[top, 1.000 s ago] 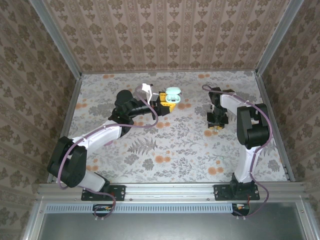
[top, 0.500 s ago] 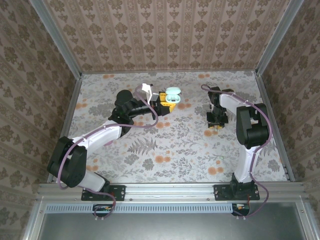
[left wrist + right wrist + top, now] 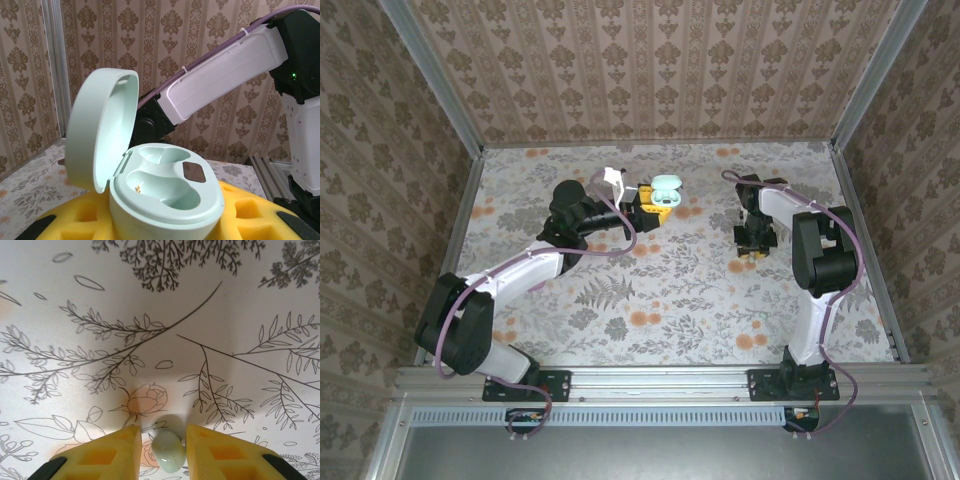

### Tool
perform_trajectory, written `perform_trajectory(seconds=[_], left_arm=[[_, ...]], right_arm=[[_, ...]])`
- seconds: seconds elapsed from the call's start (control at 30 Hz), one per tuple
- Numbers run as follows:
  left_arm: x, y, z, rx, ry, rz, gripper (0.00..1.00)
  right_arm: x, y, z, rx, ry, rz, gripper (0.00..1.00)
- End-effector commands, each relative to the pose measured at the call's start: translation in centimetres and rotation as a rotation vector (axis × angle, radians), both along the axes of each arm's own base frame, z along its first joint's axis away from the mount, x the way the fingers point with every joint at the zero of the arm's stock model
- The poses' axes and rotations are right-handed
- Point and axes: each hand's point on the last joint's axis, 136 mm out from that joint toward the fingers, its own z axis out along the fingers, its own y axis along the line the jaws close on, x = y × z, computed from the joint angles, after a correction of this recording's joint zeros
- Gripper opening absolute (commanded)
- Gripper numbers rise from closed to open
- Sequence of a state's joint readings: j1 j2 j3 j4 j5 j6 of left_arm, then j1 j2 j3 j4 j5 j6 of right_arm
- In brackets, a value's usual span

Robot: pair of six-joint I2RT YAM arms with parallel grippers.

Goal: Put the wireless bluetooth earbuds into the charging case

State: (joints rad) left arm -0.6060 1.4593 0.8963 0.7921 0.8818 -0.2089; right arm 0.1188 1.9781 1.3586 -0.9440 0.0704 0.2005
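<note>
Mint earbud (image 3: 168, 450) looks light n slick, grab across bulb imo. Right gripper (image 3: 163, 437) straddles it, grip unclear; left gripper (image 3: 650, 205) pinches charging case (image 3: 165, 195).

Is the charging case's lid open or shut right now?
Open. In the left wrist view the lid stands swung back on its hinge, leaving the inside of the case exposed.
</note>
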Motion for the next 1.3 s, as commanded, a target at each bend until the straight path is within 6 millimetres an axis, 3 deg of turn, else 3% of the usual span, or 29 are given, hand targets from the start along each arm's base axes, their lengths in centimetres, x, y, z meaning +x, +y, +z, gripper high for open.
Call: perform_trajectory(seconds=[0.0, 0.4, 0.6, 0.77, 1.0, 1.13, 1.27], left_arm=[[-0.6, 0.7, 1.0, -0.018, -0.043, -0.001, 0.31], [-0.6, 0.6, 1.2, -0.021, -0.045, -0.004, 0.31], [-0.5, 0.7, 1.0, -0.018, -0.040, -0.001, 0.31], [-0.3, 0.7, 0.9, -0.017, -0.038, 0.006, 0.31], [0.4, 0.9, 0.8, -0.020, -0.034, 0.021, 0.31], [0.7, 1.1, 1.0, -0.029, -0.030, 0.022, 0.31], [0.9, 1.3, 1.1, -0.031, -0.032, 0.027, 0.31]], right_arm=[[-1.5, -0.5, -0.6, -0.038, 0.074, 0.034, 0.31], [-1.5, -0.5, -0.9, -0.038, 0.061, 0.022, 0.24], [-1.5, 1.1, 0.7, 0.064, 0.011, -0.004, 0.20], [-1.0, 5.5, 5.7, 0.390, -0.141, -0.073, 0.19], [-1.5, 12.1, 15.7, 0.981, -0.342, -0.088, 0.19], [-2.0, 14.2, 20.9, 1.246, -0.405, -0.058, 0.20], [-3.1, 14.7, 24.7, 1.346, -0.452, 0.001, 0.21]])
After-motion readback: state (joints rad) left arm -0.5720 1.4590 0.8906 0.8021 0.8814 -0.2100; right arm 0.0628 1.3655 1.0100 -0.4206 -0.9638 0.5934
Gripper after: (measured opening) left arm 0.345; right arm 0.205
